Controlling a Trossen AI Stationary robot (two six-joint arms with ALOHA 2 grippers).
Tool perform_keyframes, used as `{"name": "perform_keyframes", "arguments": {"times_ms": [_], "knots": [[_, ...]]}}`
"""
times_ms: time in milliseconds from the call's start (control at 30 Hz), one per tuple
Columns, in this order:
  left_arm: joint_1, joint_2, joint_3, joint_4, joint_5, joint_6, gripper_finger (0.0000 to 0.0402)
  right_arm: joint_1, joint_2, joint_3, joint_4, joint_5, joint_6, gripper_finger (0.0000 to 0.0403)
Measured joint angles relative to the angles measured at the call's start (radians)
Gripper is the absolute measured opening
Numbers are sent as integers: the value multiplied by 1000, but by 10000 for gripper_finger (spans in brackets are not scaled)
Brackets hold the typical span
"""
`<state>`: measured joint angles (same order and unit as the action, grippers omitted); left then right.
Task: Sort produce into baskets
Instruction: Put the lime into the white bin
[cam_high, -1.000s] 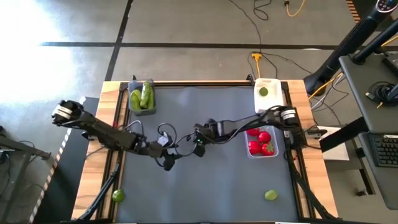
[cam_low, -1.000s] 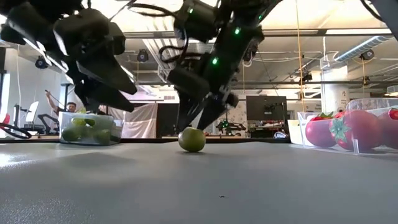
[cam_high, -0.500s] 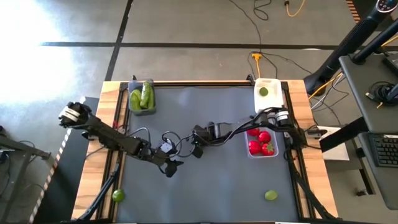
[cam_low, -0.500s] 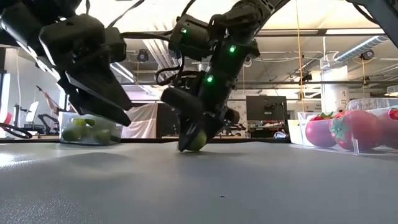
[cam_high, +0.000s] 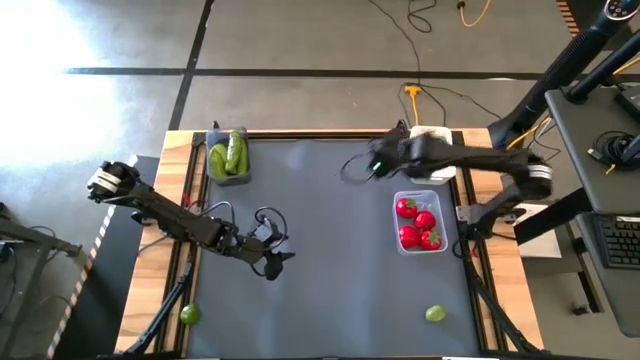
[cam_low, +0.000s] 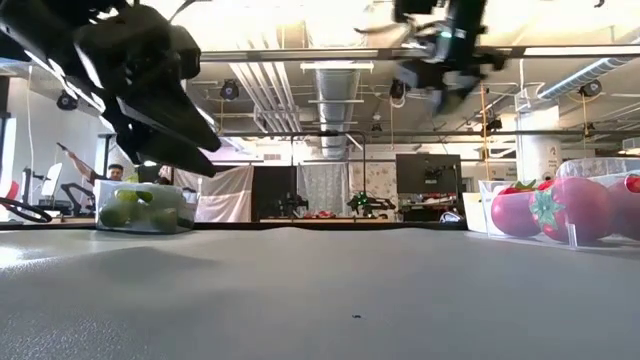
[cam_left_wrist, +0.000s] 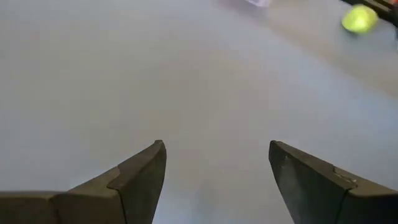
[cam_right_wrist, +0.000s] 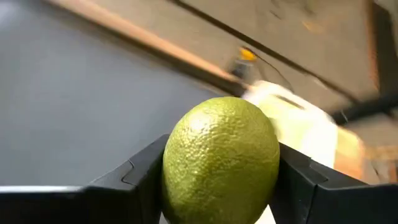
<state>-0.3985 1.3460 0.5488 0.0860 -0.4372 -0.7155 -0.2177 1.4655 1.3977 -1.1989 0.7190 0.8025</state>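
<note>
My right gripper hangs high over the table's far right part, beside the white basket, shut on a yellow-green lime. My left gripper hovers open over the mat's near-left middle, with nothing between its fingers. Two more limes lie on the mat, one at the near left corner and one at the near right. Red tomatoes fill the clear basket. Green cucumbers lie in the other clear basket. My right gripper pinches the lime between its two fingers, one on each of two opposite sides. The lime fills the gap between the fingers. It is lifted clear of the table.
The dark mat's middle lies bare between the arms. Wooden table edges frame the mat. Cables trail along both arms. Beyond the far edge the low view shows a room with a person far off.
My right gripper has shut on the lime at the table's middle. It has then swung up and toward the far right edge, turning as it went, so the lime is lifted clear and now hangs near the white basket.
</note>
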Motion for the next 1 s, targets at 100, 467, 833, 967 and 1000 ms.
{"name": "perform_keyframes", "arguments": {"times_ms": [100,467,833,967,1000], "knots": [[0,7,0,0,-76,0,267,-131,-114,-90,-14,8,84,208],[58,15,0,55,-139,111,267,-560,-181,-463,375,-312,179,204],[82,6,9,-13,-58,118,267,-653,-37,-536,453,-359,192,232],[83,-104,111,-246,-24,86,267,-654,6,-523,449,-385,192,264],[81,-142,160,-338,-23,97,267,-654,14,-519,448,-399,192,272]]}}
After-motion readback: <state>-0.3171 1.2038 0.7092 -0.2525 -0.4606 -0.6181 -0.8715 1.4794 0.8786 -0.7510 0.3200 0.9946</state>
